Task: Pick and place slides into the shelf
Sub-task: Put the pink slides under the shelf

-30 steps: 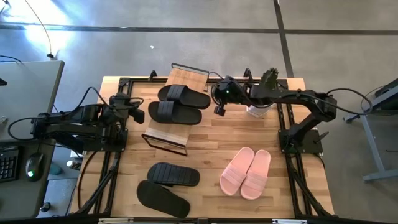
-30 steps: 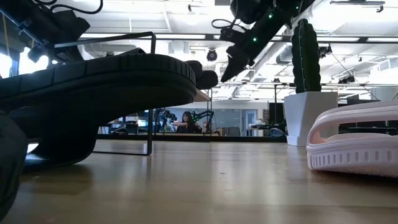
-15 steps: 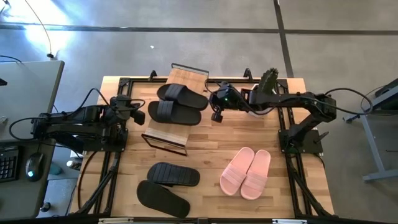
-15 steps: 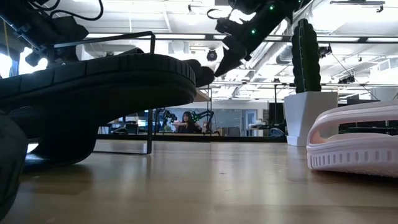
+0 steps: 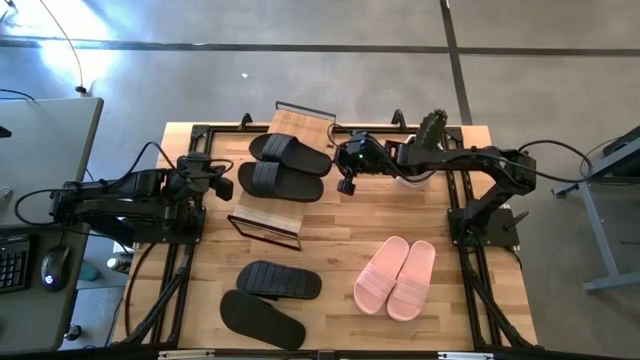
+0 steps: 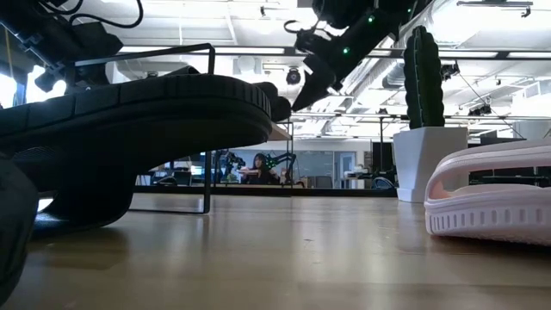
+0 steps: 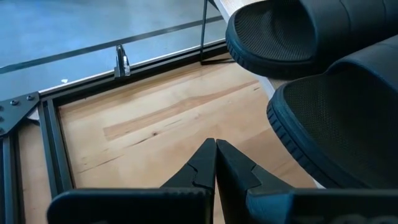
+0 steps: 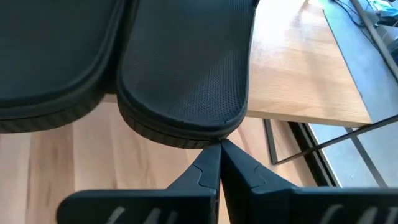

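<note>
The bamboo shelf (image 5: 268,215) carries two black slides side by side, the far one (image 5: 291,152) and the near one (image 5: 281,182). My right gripper (image 5: 344,183) is shut and sits at the right end of the far slide (image 8: 186,68); the near slide (image 8: 50,62) lies beside it. My left gripper (image 5: 226,182) is shut and hovers off the shelf's left side, apart from the slides' left ends (image 7: 336,118). A second black pair (image 5: 265,295) and the pink pair (image 5: 396,277) lie flat on the table. My right gripper meets the rounded right end of the far black slide (image 8: 198,140) with the tips of its shut fingers (image 8: 219,155). It comes in from the table's right, slanting down. The slide lies flat on the shelf's board.
A white cactus pot (image 5: 424,160) stands just behind my right arm. In the low view a black slide (image 6: 129,120) fills the foreground and a pink slide (image 6: 491,198) lies to its right. Bare wood shows between the shelf and the pink pair.
My right gripper has moved toward the table's left and slightly down, up against the far slide's right end. That slide has slid a little leftward along the shelf. The near slide has stayed put.
</note>
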